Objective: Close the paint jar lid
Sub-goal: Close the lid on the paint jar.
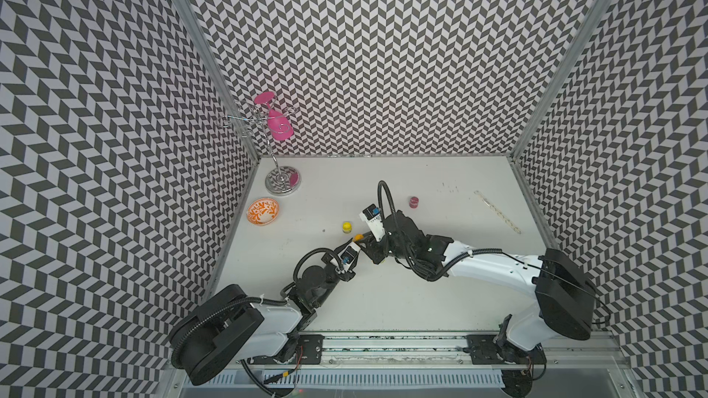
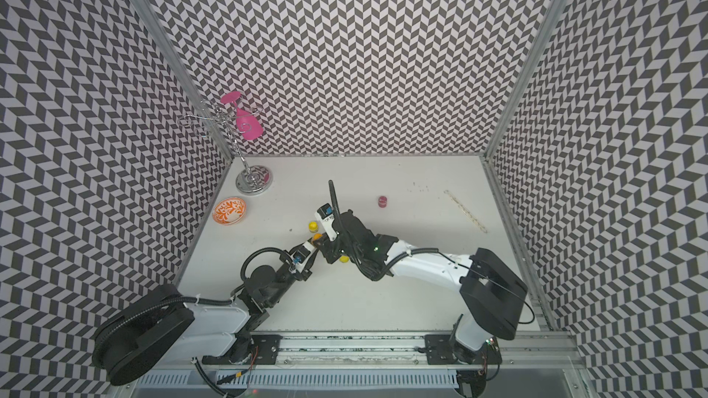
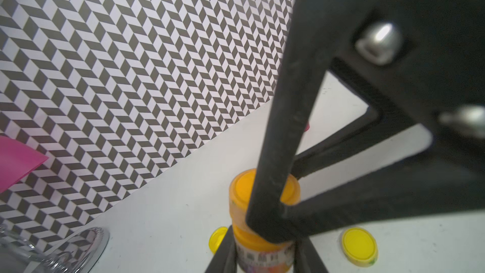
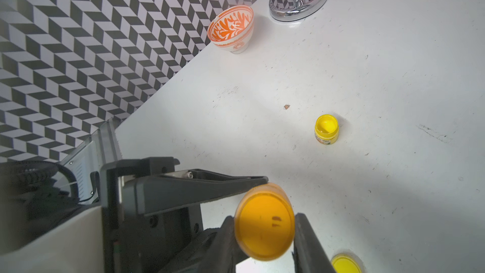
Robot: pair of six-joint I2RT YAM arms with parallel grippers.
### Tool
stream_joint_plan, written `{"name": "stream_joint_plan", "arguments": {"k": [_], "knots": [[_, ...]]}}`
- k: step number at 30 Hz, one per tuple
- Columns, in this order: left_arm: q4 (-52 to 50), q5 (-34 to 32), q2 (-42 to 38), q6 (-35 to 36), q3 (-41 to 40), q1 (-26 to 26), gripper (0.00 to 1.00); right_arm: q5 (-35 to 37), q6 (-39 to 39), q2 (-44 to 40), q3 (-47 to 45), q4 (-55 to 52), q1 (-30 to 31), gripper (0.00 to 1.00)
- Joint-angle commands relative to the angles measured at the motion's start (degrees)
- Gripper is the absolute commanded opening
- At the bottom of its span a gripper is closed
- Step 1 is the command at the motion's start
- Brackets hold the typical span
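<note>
Two grippers, nose to nose over the white table (image 1: pixel 421 300), left of its middle! Off in the far-left corner stands the chrome rack (image 1: pixel 282 181), with the orange-patterned bowl (image 1: pixel 263 212) just nearer the robot. Now the action: the left gripper (image 3: pixel 265 254) is pinching the orange paint jar (image 3: pixel 252 240) by its body, while the right gripper (image 4: pixel 263 232) is clamped across the orange lid (image 4: pixel 263 221), which sits on the jar's mouth. Just beyond them stands an open yellow jar (image 1: pixel 347 227), and a loose yellow lid (image 3: pixel 359 246) lies close by.
</note>
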Motion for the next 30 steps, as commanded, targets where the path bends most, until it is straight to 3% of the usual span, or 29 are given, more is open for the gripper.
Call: {"name": "stream_joint_plan", "arguments": {"k": [1, 12, 21, 30], "knots": [[18.2, -3.1, -0.9, 2.6, 2.4, -0.9, 0.25, 1.3, 5.5, 3.9, -2.2, -7.6, 3.0, 0.24], [18.6, -1.2, -0.4, 1.7, 2.3, -1.2, 0.25, 5.0, 7.8, 2.8, -2.7, -7.2, 4.2, 0.27], [19.7, 7.2, -1.0, -2.2, 2.2, -1.0, 0.25, 5.8, 7.6, 3.5, -4.0, -5.4, 4.4, 0.31], [18.5, 11.1, 1.4, -4.8, 3.1, -0.5, 0.25, 7.1, 7.2, 1.4, -5.1, -4.3, 4.4, 0.36]]}}
